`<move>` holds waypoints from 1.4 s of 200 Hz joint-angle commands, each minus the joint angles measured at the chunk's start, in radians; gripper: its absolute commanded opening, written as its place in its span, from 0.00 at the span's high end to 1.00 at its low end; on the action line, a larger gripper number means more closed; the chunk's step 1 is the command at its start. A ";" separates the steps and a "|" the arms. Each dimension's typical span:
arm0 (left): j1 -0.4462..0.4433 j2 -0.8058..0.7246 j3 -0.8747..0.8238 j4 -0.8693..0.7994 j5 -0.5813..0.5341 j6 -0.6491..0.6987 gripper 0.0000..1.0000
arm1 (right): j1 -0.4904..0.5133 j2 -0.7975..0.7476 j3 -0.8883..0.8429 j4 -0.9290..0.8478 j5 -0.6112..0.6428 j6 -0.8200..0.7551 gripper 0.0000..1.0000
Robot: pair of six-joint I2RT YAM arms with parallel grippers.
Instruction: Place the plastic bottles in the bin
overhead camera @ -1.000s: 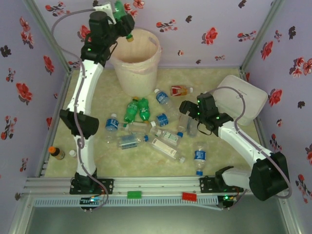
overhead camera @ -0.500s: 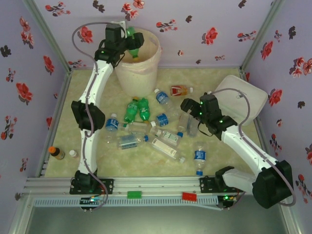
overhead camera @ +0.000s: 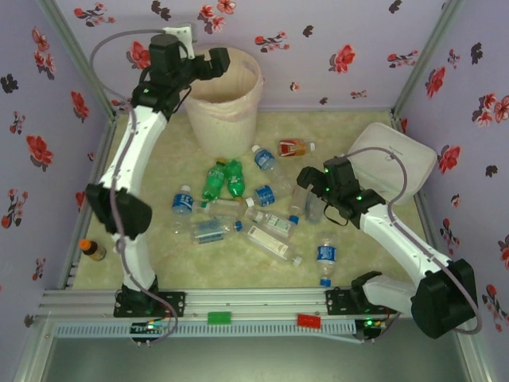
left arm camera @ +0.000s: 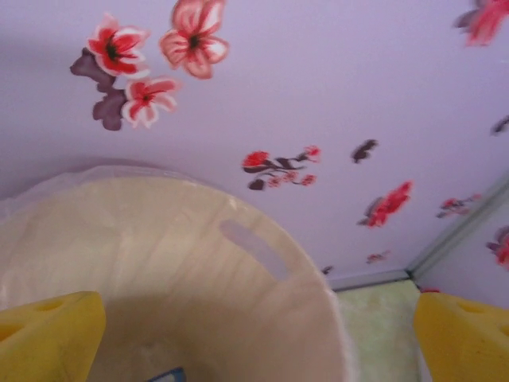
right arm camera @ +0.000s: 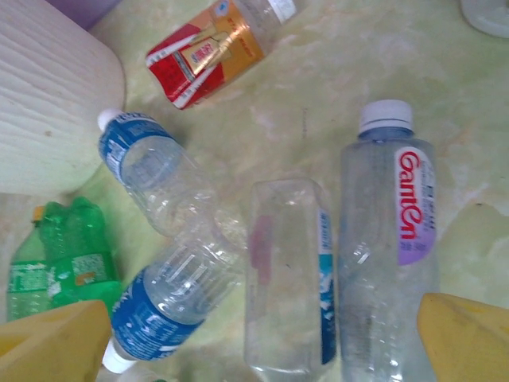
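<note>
1. Plastic bottles (overhead camera: 270,223), overhead view: they lie scattered on the floor in front of the bin (overhead camera: 227,127), most on their sides. Two green bottles (overhead camera: 224,180) lie side by side just before the bin's foot. An orange-red bottle (overhead camera: 293,148) lies to the right of the bin.
2. Overhead view, grippers: the left gripper (overhead camera: 219,60) hangs over the bin's rim, jaws apart and empty. The right gripper (overhead camera: 306,181) hovers above the bottles to the front right of the bin, jaws likewise apart. A white box (overhead camera: 394,159) sits well to the right of the bin.
3. Left wrist view: the camera looks down into the bin (left arm camera: 199,255). The left gripper (left arm camera: 258,322) has its yellow fingers (left arm camera: 48,338) spread to either edge, gripping nothing. A small blue patch shows low inside the bin; what it is cannot be told.
4. Right wrist view: the right gripper (right arm camera: 258,350) is spread wide and empty above the floor. Below it lie a clear square bottle (right arm camera: 290,278) and, touching it on the side away from the bin, a clear bottle with a purple label (right arm camera: 390,247).
5. Right wrist view, continued: a blue-labelled bottle (right arm camera: 147,167) lies with its cap just beside the wall of the bin (right arm camera: 48,103). The orange-red bottle (right arm camera: 211,48) lies near the bin, and the green bottles (right arm camera: 60,267) lie below the bin's wall.
</note>
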 commanded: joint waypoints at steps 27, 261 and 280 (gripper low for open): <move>-0.093 -0.381 -0.630 0.390 0.059 -0.022 0.00 | 0.018 -0.057 0.062 -0.258 0.101 -0.071 0.00; -0.241 -0.528 -1.261 0.289 -0.206 -0.442 0.00 | 0.246 0.036 -0.267 -0.279 0.076 0.157 0.25; -0.244 -0.528 -1.269 0.290 -0.227 -0.445 0.00 | 0.254 0.036 -0.270 -0.284 0.087 0.163 0.35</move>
